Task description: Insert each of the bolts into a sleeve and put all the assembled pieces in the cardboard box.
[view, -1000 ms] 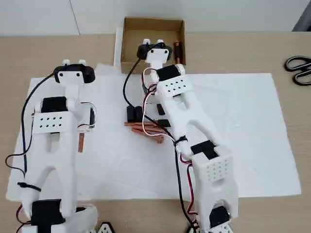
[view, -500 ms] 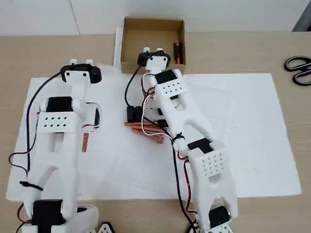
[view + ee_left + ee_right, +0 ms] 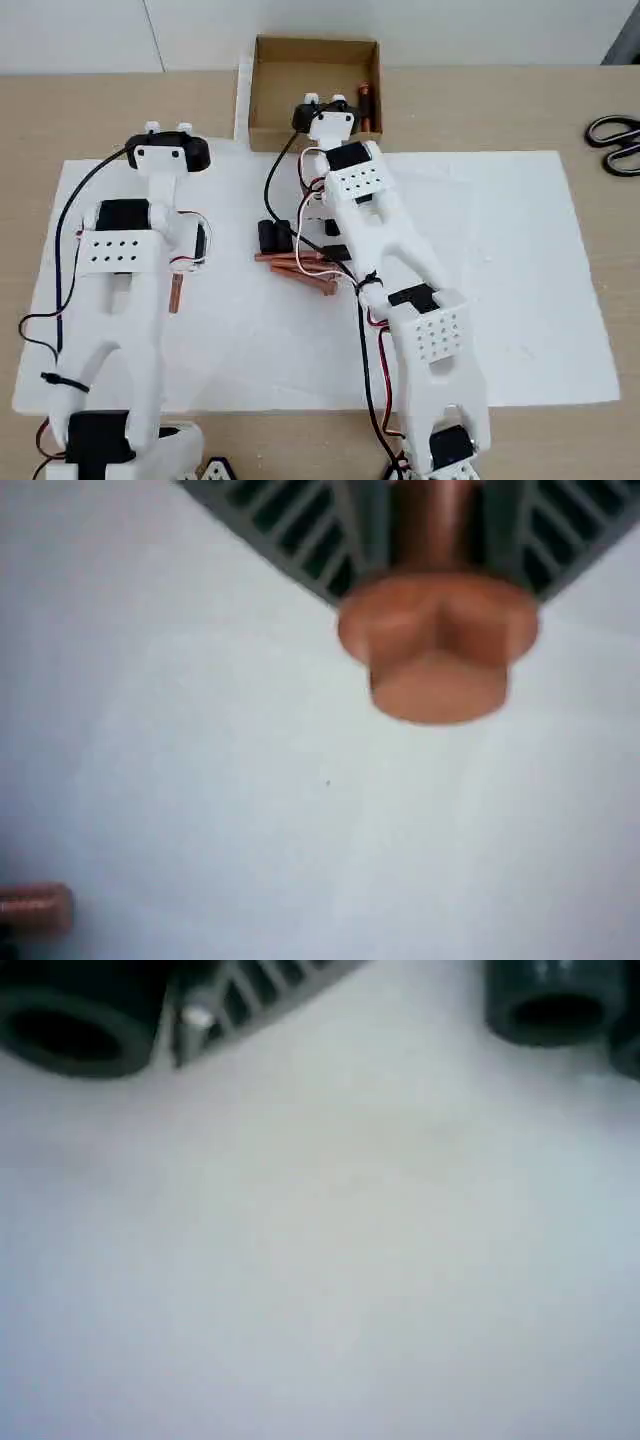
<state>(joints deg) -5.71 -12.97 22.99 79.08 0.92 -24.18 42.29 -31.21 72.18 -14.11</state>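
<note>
My left gripper (image 3: 437,540) is shut on a copper bolt (image 3: 437,645), head toward the camera, just above the white paper; from above this bolt (image 3: 175,293) hangs beside the left arm. More copper bolts (image 3: 300,268) lie heaped mid-table, and black sleeves (image 3: 272,236) stand just beyond them. My right gripper (image 3: 390,985) hovers low over the paper, holding a black sleeve between its fingers. One ribbed finger (image 3: 250,995) has the black sleeve (image 3: 70,1030) on its inner side, and another sleeve (image 3: 550,1005) stands farther off. The cardboard box (image 3: 262,90) holds an assembled piece (image 3: 365,105).
A white paper sheet (image 3: 520,260) covers most of the wooden table. Scissors (image 3: 615,135) lie at the far right edge. Cables from the right arm trail over the bolt pile. A loose bolt end (image 3: 35,908) is near the left gripper.
The left arm has shifted slightly right and away from the front edge, bolt still held. The right arm's wrist has crept slightly right and back from the box.
</note>
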